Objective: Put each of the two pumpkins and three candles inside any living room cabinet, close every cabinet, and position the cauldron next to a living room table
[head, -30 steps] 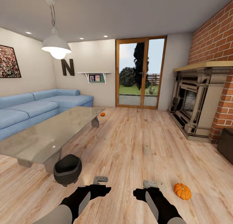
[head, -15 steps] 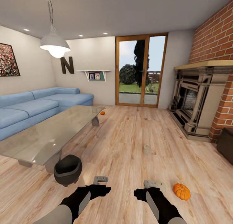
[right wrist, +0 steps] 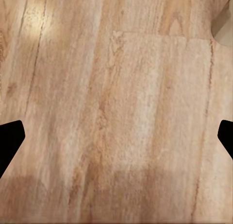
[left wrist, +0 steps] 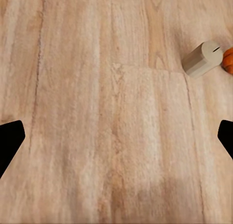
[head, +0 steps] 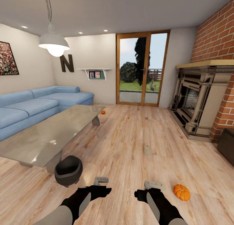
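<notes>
Head view, left to right. The table [head: 48, 133] is occupying 9 o'clock, the cauldron [head: 68, 170] sitting on the floor [head: 130, 137] just beside its near corner. The far pumpkin [head: 102, 112] is lying by the table's far end at 11 o'clock. The left gripper [left wrist: 116, 136] and right gripper [right wrist: 116, 136] are hanging with jaws wide, holding nothing. A candle [head: 147, 149] is standing at 1 o'clock; the near pumpkin [head: 181, 192] is resting at 2 o'clock.

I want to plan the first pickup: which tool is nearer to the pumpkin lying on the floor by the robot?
Right. The right tool is just beside the near pumpkin; the left tool is farther away, toward the cauldron.
</notes>
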